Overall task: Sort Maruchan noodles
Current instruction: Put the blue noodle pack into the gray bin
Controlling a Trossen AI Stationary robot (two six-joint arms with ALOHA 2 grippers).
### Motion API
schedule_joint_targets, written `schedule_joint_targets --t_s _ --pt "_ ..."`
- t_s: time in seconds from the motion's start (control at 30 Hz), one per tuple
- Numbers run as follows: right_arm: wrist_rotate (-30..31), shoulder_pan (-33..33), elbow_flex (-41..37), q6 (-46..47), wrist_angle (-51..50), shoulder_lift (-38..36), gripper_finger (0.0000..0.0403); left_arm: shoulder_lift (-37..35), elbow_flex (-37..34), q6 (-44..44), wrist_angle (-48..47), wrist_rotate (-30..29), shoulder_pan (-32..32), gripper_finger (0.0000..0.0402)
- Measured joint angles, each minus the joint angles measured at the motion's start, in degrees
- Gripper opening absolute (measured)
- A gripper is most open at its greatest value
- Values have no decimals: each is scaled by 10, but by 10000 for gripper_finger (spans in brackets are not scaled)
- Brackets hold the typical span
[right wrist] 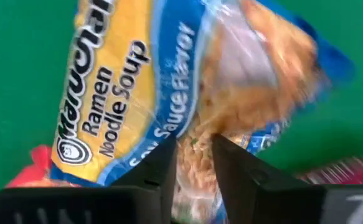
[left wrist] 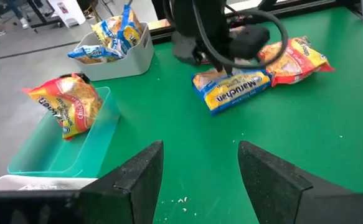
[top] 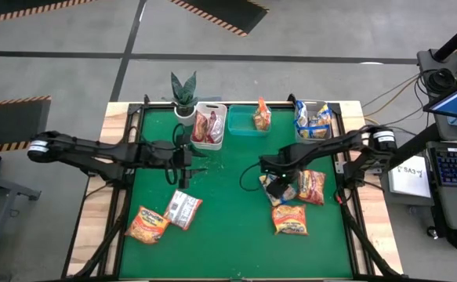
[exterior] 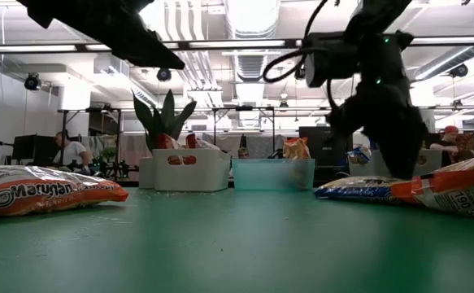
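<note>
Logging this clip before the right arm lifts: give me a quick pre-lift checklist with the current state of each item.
1. Right gripper over the blue noodle packet: ok, fingers still closing over it.
2. Grip fully closed: not yet.
3. Neighbouring red packet clear of the grip: cannot tell, it lies right beside.
4. Grey bin holding blue packets has room: ok.
5. Left gripper out of the way: ok, open, above bare mat across the table.
6. Teal bin upright: ok.

High view looked straight down on tabletop (top: 228, 235), low view level across it, wrist views close, all sharing blue packet (left wrist: 231, 90).
</note>
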Motion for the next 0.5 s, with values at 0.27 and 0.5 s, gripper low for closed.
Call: schedule_joint_targets --t_s 0.27,0.5 --pt "4 -1 -1 -62 300 28 38 39 0 -2 53 0 0 190" --pt "-1 -14 -2 -100 329 -32 28 119 0 -27 77 1 0 190"
